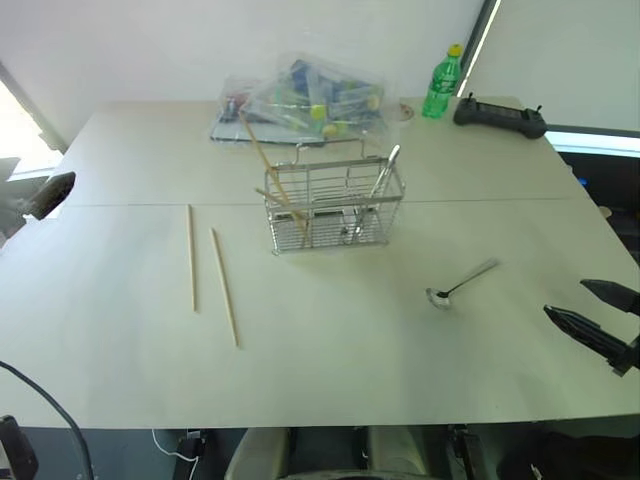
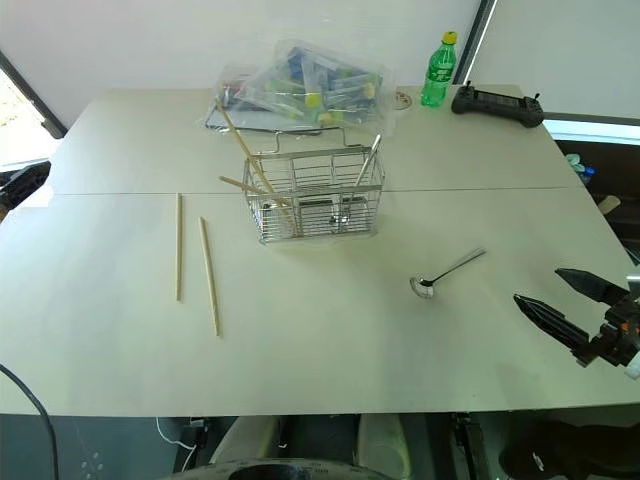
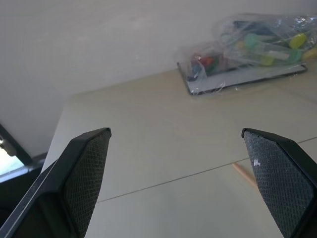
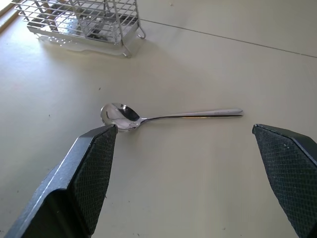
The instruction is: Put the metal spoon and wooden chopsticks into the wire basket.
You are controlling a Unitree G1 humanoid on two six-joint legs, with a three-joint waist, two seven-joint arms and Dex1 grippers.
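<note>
Spoon first: the metal spoon (image 1: 460,283) lies flat on the table (image 1: 330,370), toward the right edge, bowl nearer the front edge and handle angled away toward the far right corner. The right wrist view shows it closest, lying across the gap between the right pincer's fingers (image 4: 89,173), which stand wide apart and hold nothing. From the head views the right pincer (image 2: 562,303) hangs over the table's right side, near the spoon but not touching it.

Two wooden chopsticks (image 1: 210,272) lie side by side on the left half of the table, apart from each other, running roughly front to back. The wire basket (image 1: 333,205) stands upright near the table's middle, on the centre seam's near side. It already carries a spoon-like utensil (image 1: 382,180) leaning at its right end and pale sticks (image 1: 268,165) leaning out at its left; through the wire their lower ends are hard to make out.

Behind the basket sits a clear plastic bag (image 1: 305,100) of colourful items, with a green bottle (image 1: 442,83) and a black controller (image 1: 500,117) at the far right corner.

The left pincer (image 3: 176,168) is also spread wide and empty, looking across bare tabletop toward the bag; a chopstick tip (image 3: 245,174) is cut off beside one finger.
</note>
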